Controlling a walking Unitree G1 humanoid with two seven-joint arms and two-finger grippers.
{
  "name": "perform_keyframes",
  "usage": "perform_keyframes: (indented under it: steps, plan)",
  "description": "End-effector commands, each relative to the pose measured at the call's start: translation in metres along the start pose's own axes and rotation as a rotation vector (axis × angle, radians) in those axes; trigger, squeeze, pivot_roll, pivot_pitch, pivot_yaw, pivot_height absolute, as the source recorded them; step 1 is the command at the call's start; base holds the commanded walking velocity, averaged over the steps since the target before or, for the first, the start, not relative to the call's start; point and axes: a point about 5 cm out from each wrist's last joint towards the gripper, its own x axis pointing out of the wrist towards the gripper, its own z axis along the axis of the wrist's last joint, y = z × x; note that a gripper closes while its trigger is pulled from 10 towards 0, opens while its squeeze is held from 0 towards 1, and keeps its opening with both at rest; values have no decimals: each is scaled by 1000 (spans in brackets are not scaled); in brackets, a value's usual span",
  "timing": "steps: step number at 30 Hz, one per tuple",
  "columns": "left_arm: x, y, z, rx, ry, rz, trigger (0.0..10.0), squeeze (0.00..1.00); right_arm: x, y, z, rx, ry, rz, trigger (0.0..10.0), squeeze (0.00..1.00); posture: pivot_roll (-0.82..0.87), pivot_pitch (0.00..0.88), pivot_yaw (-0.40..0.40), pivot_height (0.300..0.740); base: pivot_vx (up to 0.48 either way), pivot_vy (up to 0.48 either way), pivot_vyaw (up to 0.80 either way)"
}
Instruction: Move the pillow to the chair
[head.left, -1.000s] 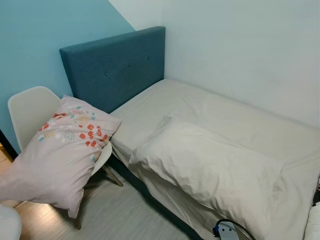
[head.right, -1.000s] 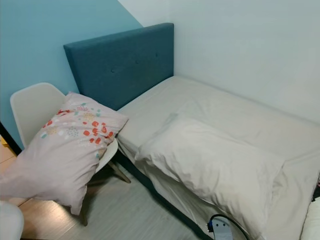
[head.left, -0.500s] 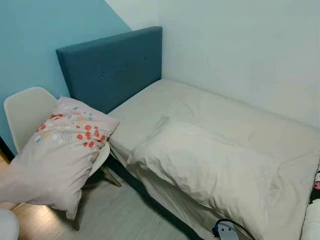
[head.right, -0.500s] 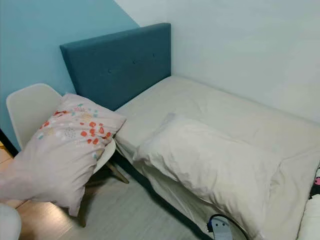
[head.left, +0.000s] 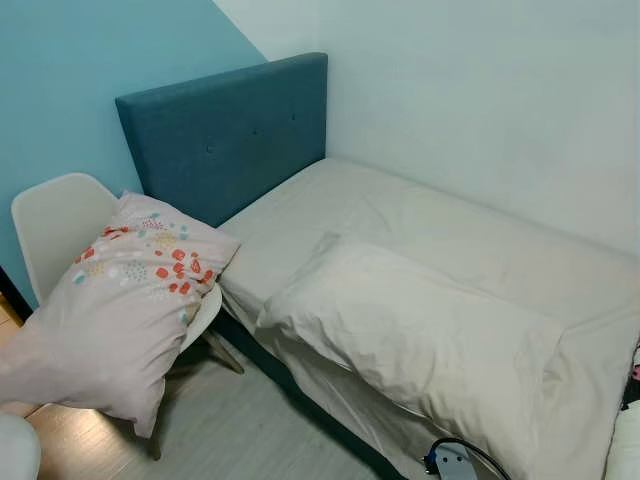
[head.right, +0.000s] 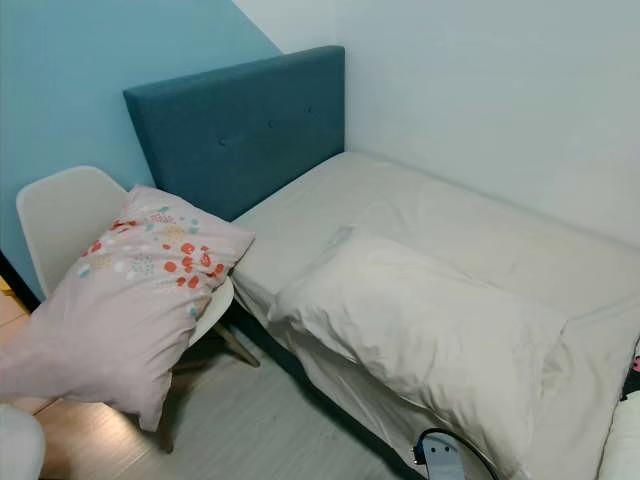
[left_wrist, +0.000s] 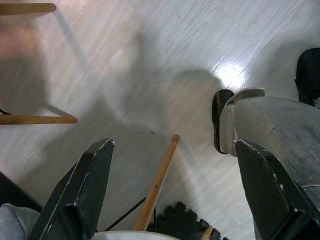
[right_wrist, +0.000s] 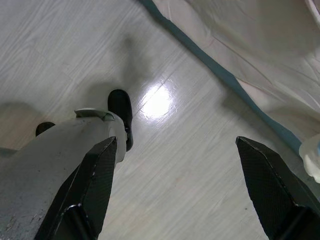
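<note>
A pink pillow (head.left: 120, 310) with red and teal dots leans on the white chair (head.left: 55, 225) that stands left of the bed, its lower end hanging past the seat. A larger cream pillow (head.left: 410, 335) lies on the bed (head.left: 450, 235) near the mattress's front edge. My left gripper (left_wrist: 174, 145) hangs open over the pale wood floor, nothing between its fingers. My right gripper (right_wrist: 176, 141) is also open and empty, above the floor beside the bed's teal base.
A teal headboard (head.left: 220, 135) backs the bed in the wall corner. A cable and block (head.left: 455, 460) on my own body show by the bed's front. Wooden chair legs (left_wrist: 37, 119) and my own foot (left_wrist: 220, 120) are near the left gripper.
The head view swayed slightly left and back; neither pillow nor the chair has moved.
</note>
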Motion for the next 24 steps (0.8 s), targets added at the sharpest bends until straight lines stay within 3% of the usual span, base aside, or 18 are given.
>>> perform_keyframes:
  steps: [1, 3, 9, 24]
  plan:
    - [0, 3, 0, 3, 0, 4, 10000, 0, 0, 3, -3, -4, 13, 11, 10000, 0, -78, 0, -34, 740, 0, 0, 0]
    - [0, 4, 1, 0, 0, 8, 10000, 0, 0, 4, -3, -5, 14, 16, 10000, 0, -75, 0, -34, 740, 0, 0, 0]
    - [0, 3, 0, -5, 4, 9, 10000, 0, 0, 4, -3, -5, 11, 18, 10000, 0, -73, 0, -41, 740, 0, 0, -782]
    - [0, 3, -3, -1, 5, 5, 10000, 0, 0, 3, -1, -8, 7, 17, 10000, 0, -76, 0, -38, 740, 0, 0, 0]
